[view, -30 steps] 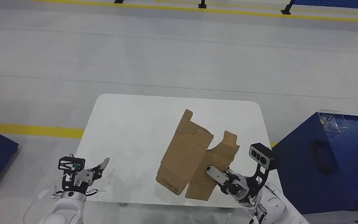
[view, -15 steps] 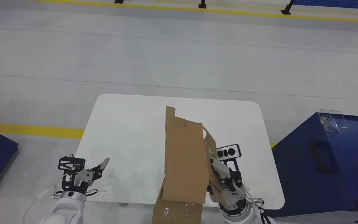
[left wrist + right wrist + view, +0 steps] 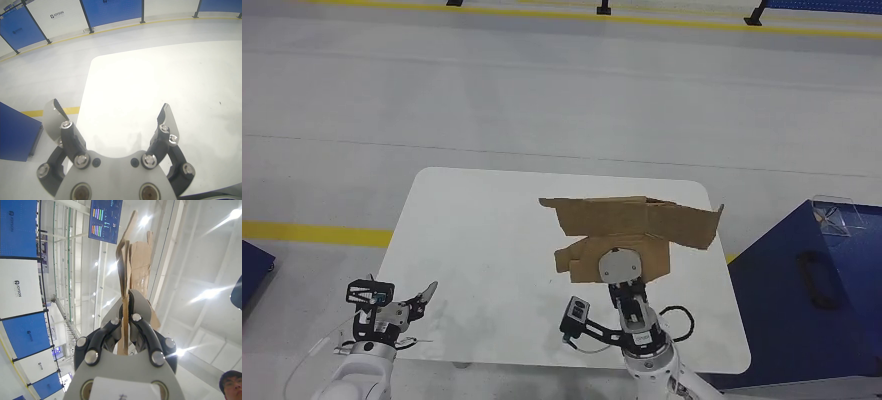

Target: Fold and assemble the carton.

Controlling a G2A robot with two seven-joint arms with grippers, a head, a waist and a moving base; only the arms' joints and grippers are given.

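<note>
- Currently, carton point(image 3: 632, 225): flattened brown cardboard, being held up off the tabletop point(image 3: 482, 260) over its right half; in the top view its long side is running across, with a notched flap edge showing on top. In the right wrist view it is showing nearly edge-on, its layers parting slightly above the grip.
- Right end effector point(image 3: 125, 306): pointing upward and clamping tightly on the carton's lower edge, one finger pressing each face of the board.
- Left end effector point(image 3: 111, 113): sitting at the near left corner of the tabletop, fingers spread wide apart and holding nothing, well apart from the carton.
- Tabletop: white, with rounded corners, standing on a pale grey floor.
- Blue cabinet point(image 3: 812, 290): standing on the floor just beside the right edge of the tabletop.
- Yellow floor line point(image 3: 312, 233): running along the floor to the left of the tabletop.
- Partition panels point(image 3: 113, 9): blue and white, lining the far side of the room.
- Wall screen point(image 3: 105, 220): hanging high up, displaying coloured bars.
</note>
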